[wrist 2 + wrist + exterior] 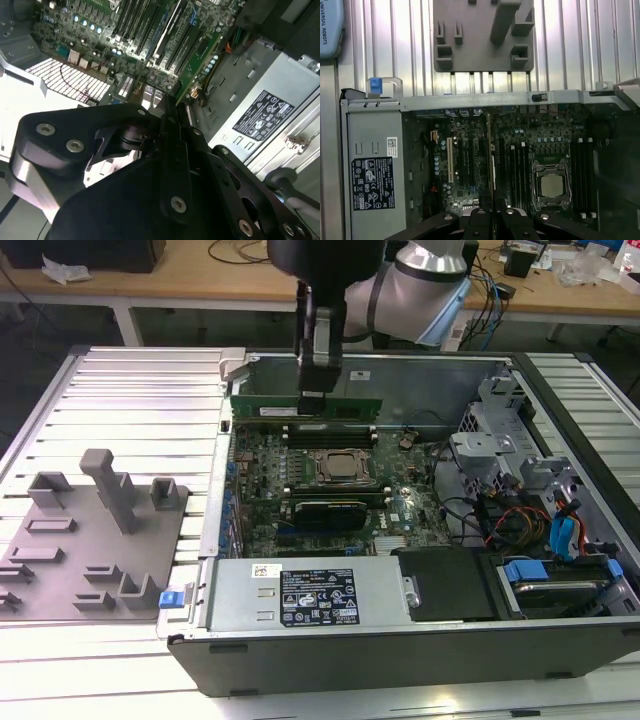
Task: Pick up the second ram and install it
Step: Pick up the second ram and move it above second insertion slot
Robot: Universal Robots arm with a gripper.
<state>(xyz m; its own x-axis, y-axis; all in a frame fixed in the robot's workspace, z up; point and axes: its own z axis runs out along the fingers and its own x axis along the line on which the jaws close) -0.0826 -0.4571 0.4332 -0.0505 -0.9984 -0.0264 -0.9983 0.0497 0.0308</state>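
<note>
Clearly the work sits inside the big black open tower case (400, 655), above its green motherboard (262, 455). The square metal processor socket (345, 468) serves as the mark for everything else.

On the socket's far side in the exterior view hangs the second ram (265, 407), a long, narrow green circuit-board stick, level and clear of the board. The black two-finger gripper (313, 400) is clamped narrow on the stick's upper edge near its middle. In the first wrist view the stick runs edge-on out from between the fingers.

By my judgement the seating goes well only if:
- the stick runs parallel to the long black slot rails (330, 432) just beyond the socket;
- its lower edge sits squarely over one empty rail;
- the white end clips are thrown back;
- the push comes straight down, even at both ends.

Whether it hangs exactly above a rail I cannot tell.

Well apart from the socket, outside the case at the exterior view's left, lies a grey moulded fixture plate (60, 570) with upright posts, no hindrance. On the socket's near side is the silver power-supply box (235, 592), and a wider black rectangular card (325, 512) lies just beside the socket. Red and blue cables (530, 520) bunch well off at the exterior view's right. The likeliest snags are the neighbouring rails and their clips.
</note>
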